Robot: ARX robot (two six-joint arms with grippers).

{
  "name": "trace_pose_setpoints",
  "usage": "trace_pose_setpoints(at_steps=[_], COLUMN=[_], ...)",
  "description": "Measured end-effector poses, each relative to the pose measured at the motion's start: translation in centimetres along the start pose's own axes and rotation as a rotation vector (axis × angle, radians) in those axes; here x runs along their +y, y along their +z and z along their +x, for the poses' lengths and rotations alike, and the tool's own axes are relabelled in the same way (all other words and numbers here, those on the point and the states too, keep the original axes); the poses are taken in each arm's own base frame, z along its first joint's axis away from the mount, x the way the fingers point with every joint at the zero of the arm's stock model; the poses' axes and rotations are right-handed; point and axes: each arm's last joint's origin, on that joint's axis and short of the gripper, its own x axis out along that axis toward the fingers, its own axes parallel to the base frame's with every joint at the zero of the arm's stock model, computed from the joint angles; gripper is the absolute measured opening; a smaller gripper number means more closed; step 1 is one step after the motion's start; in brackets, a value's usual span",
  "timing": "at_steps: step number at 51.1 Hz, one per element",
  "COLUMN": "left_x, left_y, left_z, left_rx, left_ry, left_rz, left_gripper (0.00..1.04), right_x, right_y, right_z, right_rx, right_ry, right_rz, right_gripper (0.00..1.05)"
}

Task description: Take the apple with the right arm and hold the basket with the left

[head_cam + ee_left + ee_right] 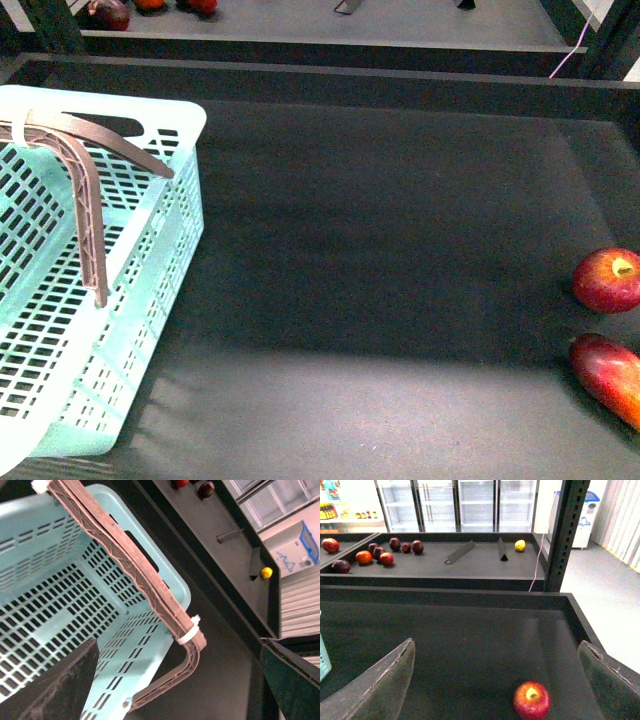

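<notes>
Apple (532, 700) is found ungrasped on the bench (380, 250) at its right side, well apart from the basket (150, 250) at the left, and with the right hand (496, 650) and the left hand (178, 642) both spread empty, the reaching step is judged in hand, a descent around the apple being called for next.

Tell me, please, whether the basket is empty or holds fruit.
Empty as far as visible: the basket shows a bare slotted floor, and the apple lies outside on the table.
</notes>
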Motion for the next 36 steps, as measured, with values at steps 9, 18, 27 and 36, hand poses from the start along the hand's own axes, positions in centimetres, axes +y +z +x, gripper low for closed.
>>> trace_pose_setpoints(at_steps=[9,18,27,36], left_x=[0.4,0.8,0.9,0.9], left_y=[1.7,2.3,2.9,3.2], left_z=[6.2,10.4,13.5,15.2], left_rx=[0.055,0.077,0.083,0.082], left_ry=[0.066,0.116,0.137,0.162], left_rz=[-0.236,-0.346,-0.392,-0.41], left_gripper=[0.98,0.98,0.98,0.98], right_x=[0.0,0.0,0.0,0.0], right_y=[0.0,0.0,0.0,0.0], right_z=[0.0,0.0,0.0,0.0], right_rx=[0.0,0.0,0.0,0.0], right_ry=[0.0,0.0,0.0,0.0], right_rz=[0.0,0.0,0.0,0.0], right_gripper=[0.96,0.96,0.96,0.96])
